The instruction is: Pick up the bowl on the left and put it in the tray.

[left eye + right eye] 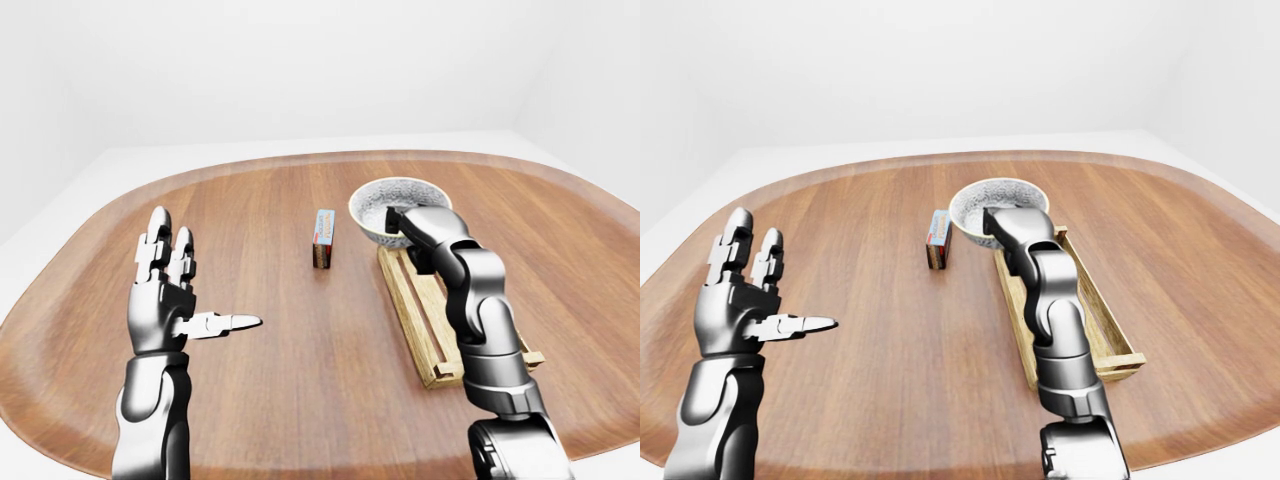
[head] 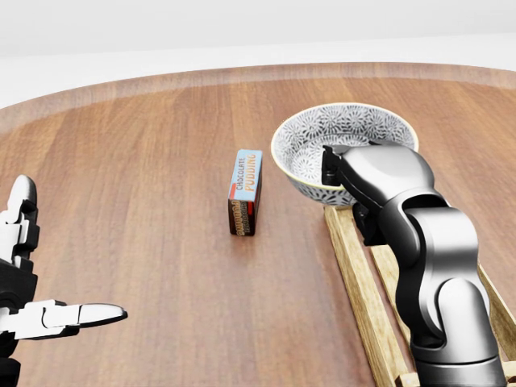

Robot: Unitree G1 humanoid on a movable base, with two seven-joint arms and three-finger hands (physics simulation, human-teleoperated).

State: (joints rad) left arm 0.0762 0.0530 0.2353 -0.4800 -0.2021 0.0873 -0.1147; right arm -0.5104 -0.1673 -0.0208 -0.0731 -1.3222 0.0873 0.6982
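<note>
1. The tray [image 2: 355,272] lies on the desk [image 2: 145,161], at the head view's right.
2. The bowl [image 2: 343,133] is over the tray's top end, held in the right hand [image 2: 367,173], which reaches up from below.
3. The pudding box [image 2: 245,192] stands on the desk, left of bowl and tray, apart from both.
4. The left hand [image 1: 160,300] hangs at the lower left, well apart.

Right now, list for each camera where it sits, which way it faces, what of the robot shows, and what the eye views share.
Head view: on the head, angled down at the table; close on bowl, pudding box and tray; right robot hand grips the bowl, left robot hand at the left edge.
Left-eye view: on the head, looking out across the whole table; both arms show.
Right-eye view: its twin, same outlook, both arms.
Shared: both eyes show nearly one picture, the right's things sitting further left.
</note>
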